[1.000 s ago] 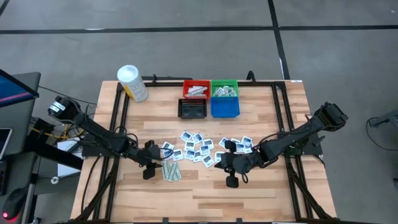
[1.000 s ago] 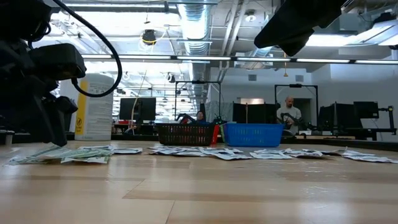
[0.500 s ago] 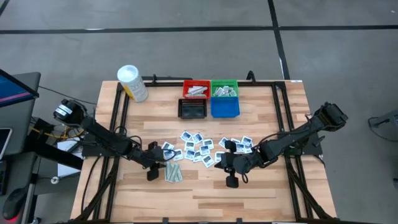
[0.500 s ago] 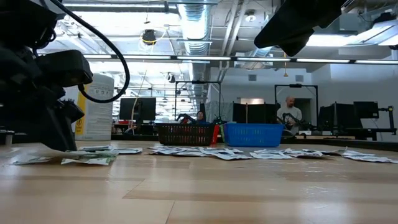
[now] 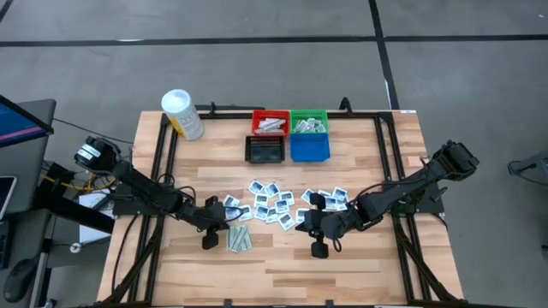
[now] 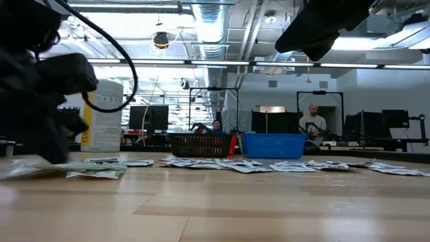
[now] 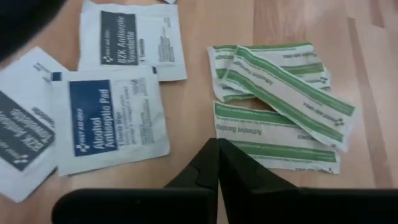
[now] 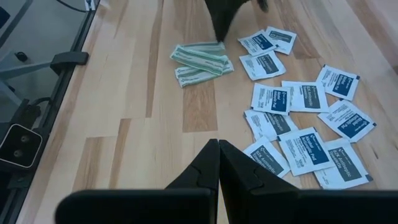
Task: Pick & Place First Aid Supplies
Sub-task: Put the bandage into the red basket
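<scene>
On the wooden surface (image 5: 360, 257), near its left front, the left claw (image 7: 217, 146) sits low with its two dark fingers pressed together, tips touching. They pinch the edge of the nearest green-striped strip (image 7: 273, 138), one of a small overlapping pile of green strips (image 5: 237, 236). Just beside it lie square white packets with blue print (image 7: 112, 118). More of these square packets (image 5: 270, 204) spread across the middle of the surface. The right claw (image 8: 218, 144) hovers over the right part of that spread, fingers also fully closed but empty. At the back edge stand four small bins (image 5: 289, 135), with a white tub (image 5: 181, 114) off to their left.
</scene>
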